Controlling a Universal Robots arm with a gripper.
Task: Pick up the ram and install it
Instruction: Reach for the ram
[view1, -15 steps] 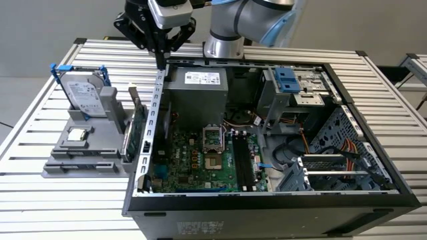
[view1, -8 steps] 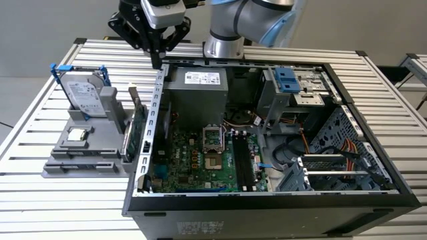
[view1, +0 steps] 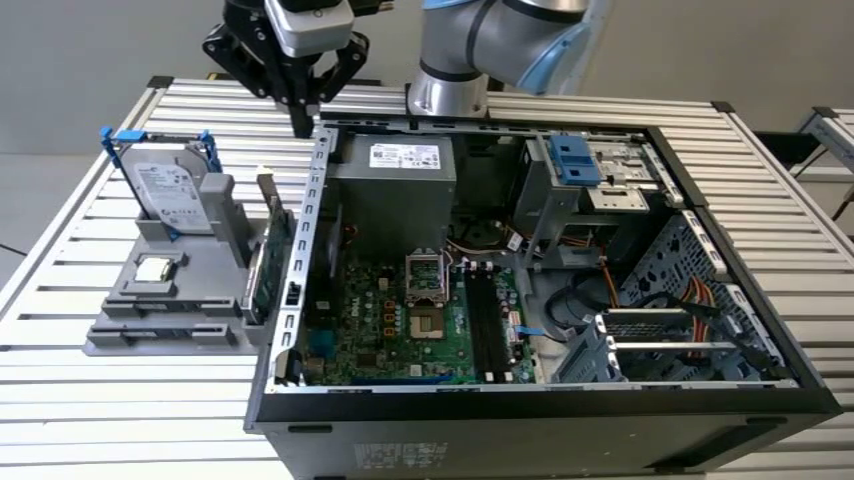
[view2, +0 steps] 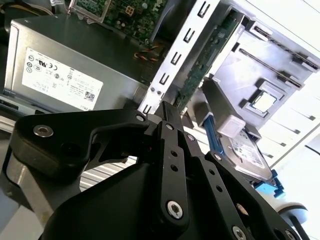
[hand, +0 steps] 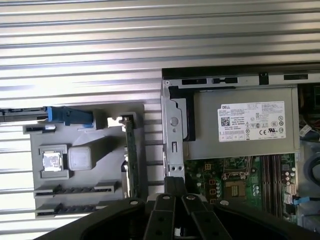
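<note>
My gripper (view1: 304, 126) hangs shut and empty above the back left corner of the open computer case (view1: 747, 390), over the slatted table. Both wrist views show its black fingers (view2: 165, 125) pressed together with nothing between them. On the exterior view's left stands a grey parts holder (view1: 120, 340). A thin dark strip in its front slot looks like the ram (view1: 174, 331), lying edge-on and well below and in front of the gripper. The motherboard (view1: 387, 320) lies in the case, and its long black memory slots (view1: 487, 325) hold nothing.
The holder also carries a hard drive (view1: 171, 195) with a blue handle, a small silver chip (view1: 158, 268) and a green card (view1: 274, 265) standing upright beside the case wall. A grey power supply (view1: 394, 180) fills the case's back corner. Cables and a drive cage (view1: 667, 345) sit at the exterior view's right.
</note>
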